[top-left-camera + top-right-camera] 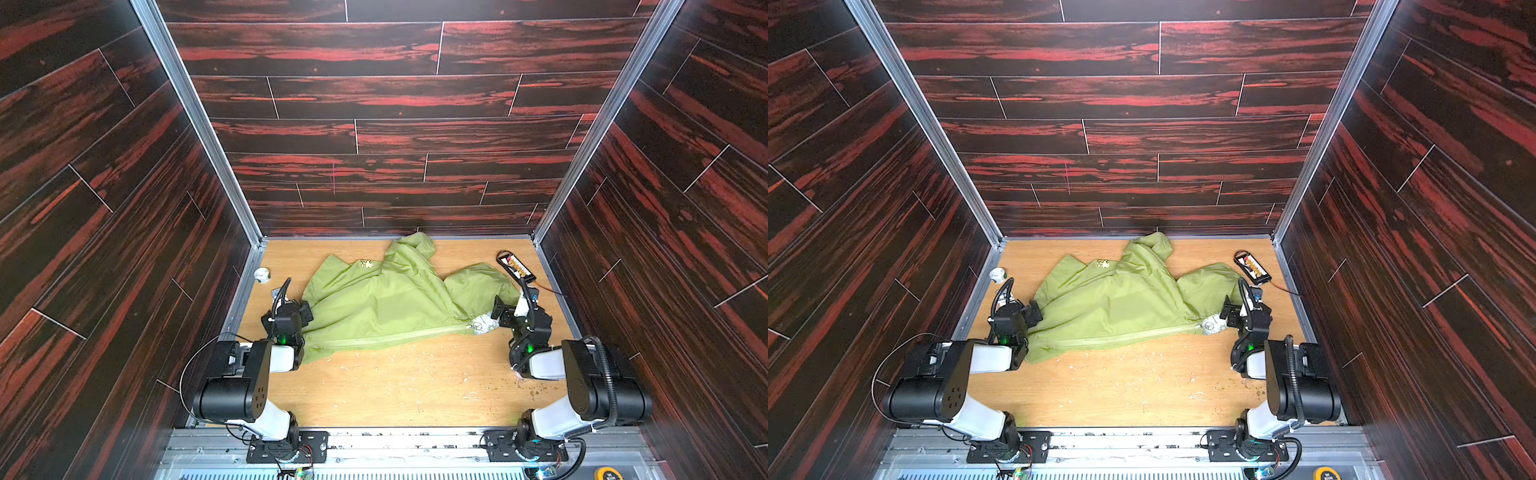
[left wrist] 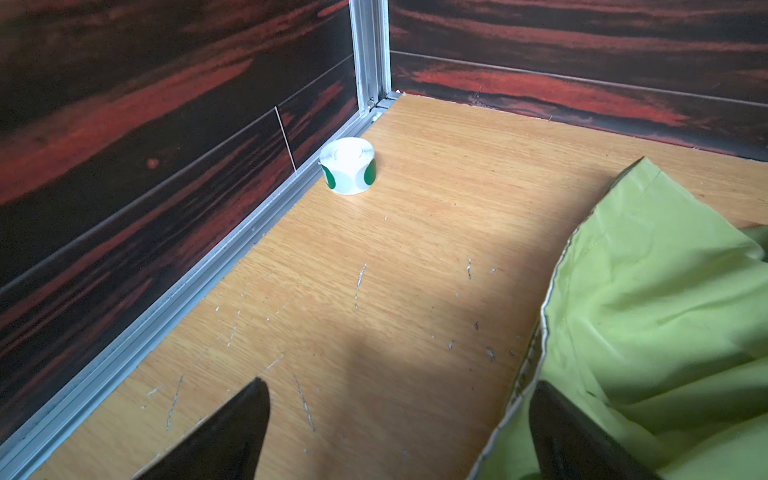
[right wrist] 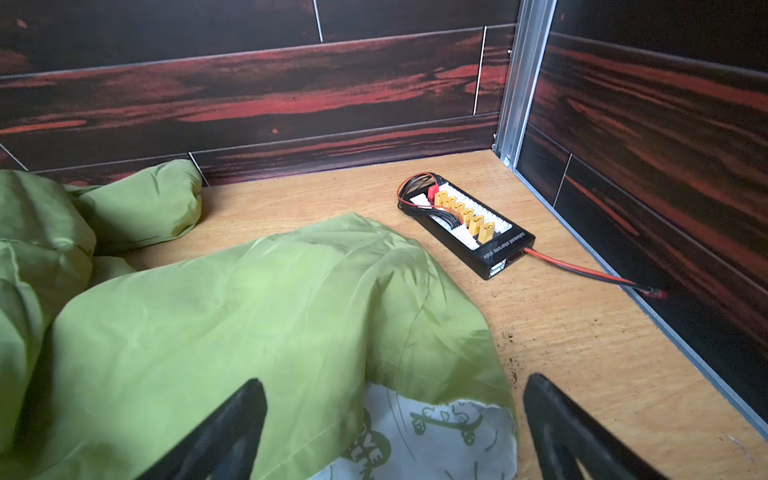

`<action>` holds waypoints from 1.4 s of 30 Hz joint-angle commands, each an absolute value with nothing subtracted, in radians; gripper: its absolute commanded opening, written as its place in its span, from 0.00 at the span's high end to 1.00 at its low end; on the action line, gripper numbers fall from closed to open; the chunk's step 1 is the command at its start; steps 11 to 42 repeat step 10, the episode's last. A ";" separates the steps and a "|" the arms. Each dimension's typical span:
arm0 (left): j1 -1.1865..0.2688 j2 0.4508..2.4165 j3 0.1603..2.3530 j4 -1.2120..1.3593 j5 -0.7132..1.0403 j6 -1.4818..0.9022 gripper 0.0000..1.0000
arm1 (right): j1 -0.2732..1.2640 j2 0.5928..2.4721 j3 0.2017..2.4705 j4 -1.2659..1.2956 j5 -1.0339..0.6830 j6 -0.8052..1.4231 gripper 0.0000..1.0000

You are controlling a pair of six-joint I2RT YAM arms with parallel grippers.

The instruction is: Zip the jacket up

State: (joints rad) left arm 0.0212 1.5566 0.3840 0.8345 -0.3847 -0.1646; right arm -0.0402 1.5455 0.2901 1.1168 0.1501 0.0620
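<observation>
**Table** [image 1: 395, 386]: pale wood, scuffed, bare along the near side.

**Left gripper** [image 2: 399, 381]: fingers spread wide and holding nothing. One fingertip is over bare wood, the other over the jacket's hem edge.

**Right gripper** [image 3: 394, 378]: fingers spread wide and holding nothing. It straddles the jacket end where the white patterned lining [image 3: 436, 432] shows.

**Zipper** [image 1: 386, 338]: a pale line along the jacket's near edge. Its long axis runs across the table from one gripper to the other. It looks closed for most of its length, and the gap appears to lie at the lining end, so the right arm is judged the nearer for the pull. The left arm is placed to pin the hem. The slider is too small to place with certainty.

**Jacket** [image 1: 374, 299]: lime green, lying crumpled mid-table between the two arms, with bunched fabric reaching the back wall.

**Roll of stickers** [image 2: 348, 166]: white with green dots, by the far-left corner, well apart from the jacket.

**Charging board** [image 3: 465, 224]: black with yellow connectors, by the far-right corner, near the jacket but not touching it.
</observation>
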 commanded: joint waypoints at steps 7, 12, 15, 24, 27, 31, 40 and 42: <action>0.023 1.531 0.408 0.830 -0.385 -0.153 0.00 | -0.078 1.566 0.328 1.101 0.063 0.061 0.01; 0.023 1.529 0.408 0.830 -0.385 -0.153 0.00 | -0.077 1.557 0.316 1.112 0.065 0.057 0.01; 0.023 1.529 0.408 0.830 -0.385 -0.153 0.00 | -0.077 1.557 0.316 1.112 0.065 0.057 0.01; 0.023 1.529 0.408 0.830 -0.385 -0.153 0.00 | -0.077 1.557 0.316 1.112 0.065 0.057 0.01; 0.023 1.529 0.408 0.830 -0.385 -0.153 0.00 | -0.077 1.557 0.316 1.112 0.065 0.057 0.01; 0.023 1.529 0.408 0.830 -0.385 -0.153 0.00 | -0.077 1.557 0.316 1.112 0.065 0.057 0.01; 0.023 1.529 0.408 0.830 -0.385 -0.153 0.00 | -0.077 1.557 0.316 1.112 0.065 0.057 0.01; 0.023 1.529 0.408 0.830 -0.385 -0.153 0.00 | -0.077 1.557 0.316 1.112 0.065 0.057 0.01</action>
